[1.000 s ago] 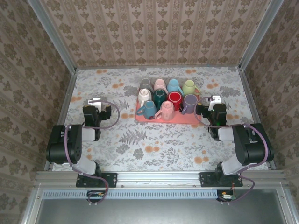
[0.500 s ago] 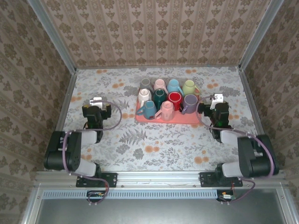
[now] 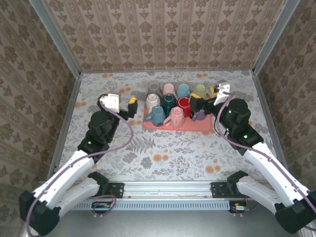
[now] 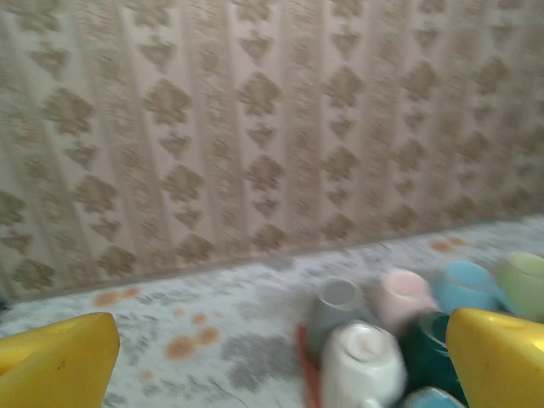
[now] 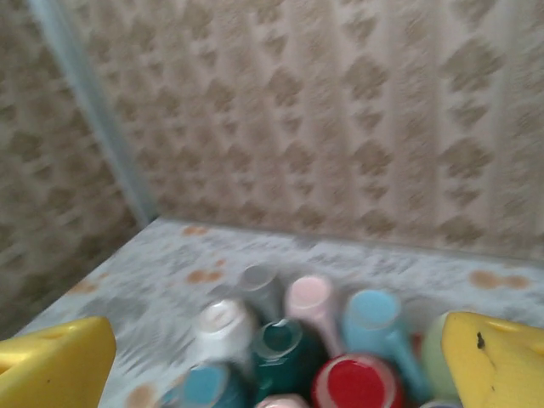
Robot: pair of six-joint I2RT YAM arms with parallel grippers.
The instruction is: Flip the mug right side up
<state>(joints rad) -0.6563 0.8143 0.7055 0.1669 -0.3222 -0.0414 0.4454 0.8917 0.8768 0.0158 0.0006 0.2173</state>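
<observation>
Left gripper (image 4: 280, 340) hangs over the table (image 3: 163, 148) left of the pink tray (image 3: 182, 127), yellow fingers (image 4: 59, 361) spread wide, grasping nothing; right gripper (image 5: 279, 340) hovers above the tray's right end, likewise released; the white mug (image 3: 152, 101), seemingly bottom-up though blurred, stands at the tray's left side among other mugs (image 3: 184, 103).
</observation>
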